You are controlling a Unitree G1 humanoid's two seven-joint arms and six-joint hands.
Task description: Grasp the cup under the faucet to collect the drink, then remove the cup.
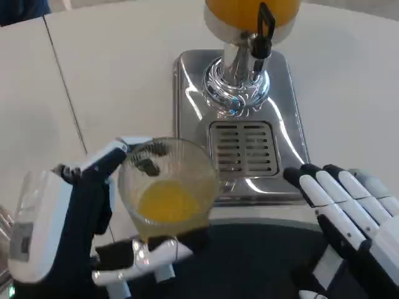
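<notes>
Cup (167, 190) lower left of frame, clear of faucet (262, 34) and drip tray (243, 146), wrapped by left hand (68, 230) fingers. Right hand (355, 218) lower right, fingers straight, holding nothing. Probably slick, rigid, sloshing juice; best gripped mid-wall, kept upright.

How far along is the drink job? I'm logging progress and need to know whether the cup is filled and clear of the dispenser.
Done: the cup holds orange drink in its bottom. In hand: the left hand grips the cup, which is off the drip grate and no longer under the faucet, so removal looks underway. The right hand rests open near the tray. Left: possibly setting the cup down.
</notes>
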